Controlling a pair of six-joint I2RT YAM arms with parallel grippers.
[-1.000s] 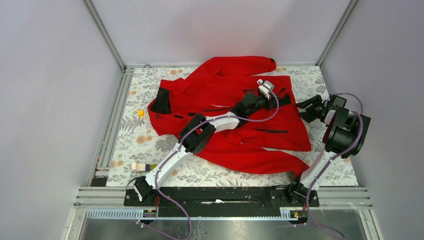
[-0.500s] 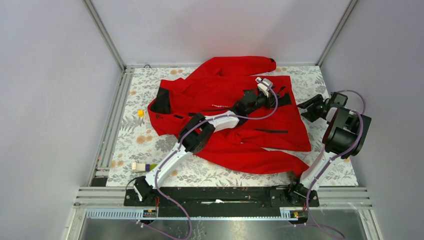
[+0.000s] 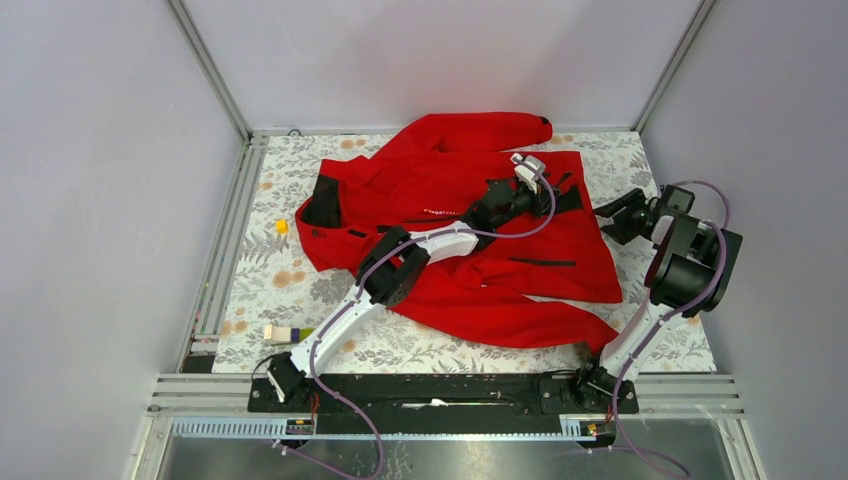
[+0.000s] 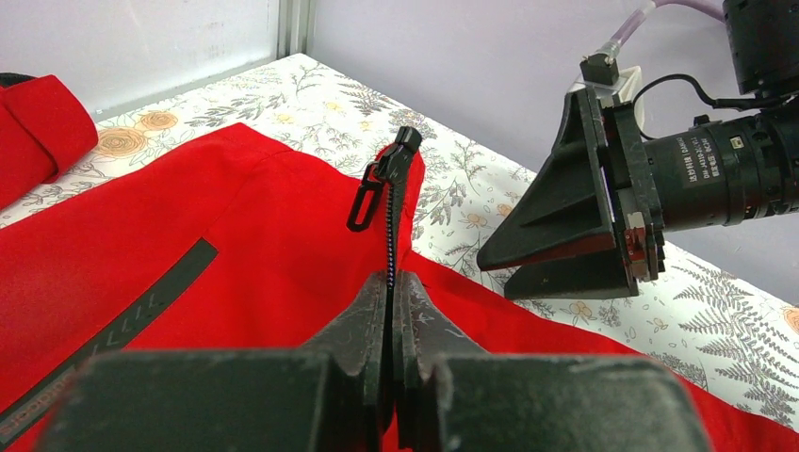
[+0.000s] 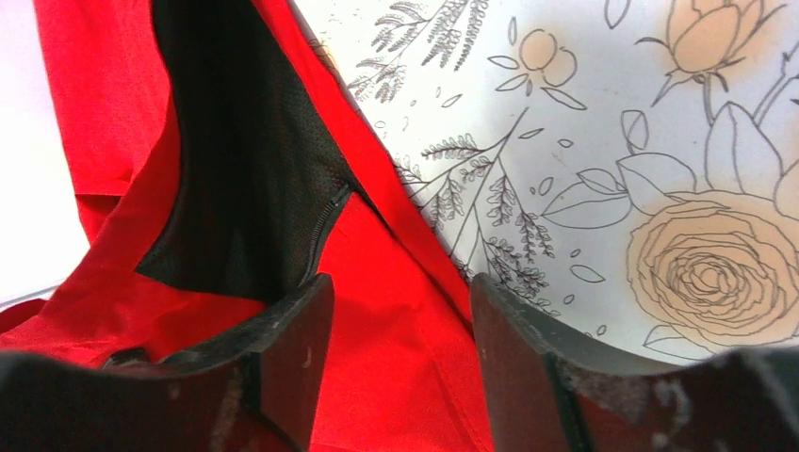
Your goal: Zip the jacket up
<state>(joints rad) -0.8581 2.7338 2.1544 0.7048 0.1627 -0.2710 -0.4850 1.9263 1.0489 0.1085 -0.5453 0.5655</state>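
The red jacket (image 3: 470, 250) lies spread on the floral table, its black collar lining at the left. My left gripper (image 3: 560, 196) reaches across it to the hem at the right. In the left wrist view it (image 4: 392, 279) is shut on the jacket's front zipper tape, which it holds raised. The zipper slider (image 4: 403, 149) with its hanging pull tab sits just beyond the fingertips. My right gripper (image 3: 606, 213) is open beside the jacket's right edge. In the right wrist view it (image 5: 400, 282) hovers over red fabric (image 5: 396, 377) near the black mesh lining (image 5: 236, 188).
A small yellow block (image 3: 282, 226) lies left of the jacket. A white, yellow and purple block (image 3: 283, 333) lies near the front left edge. Grey walls and metal rails enclose the table. The right gripper's fingers (image 4: 565, 250) are close to the held zipper.
The left wrist shifted slightly up and left with the zipper edge in its grip, and the right gripper edged a little. Nothing has moved in the last half second.
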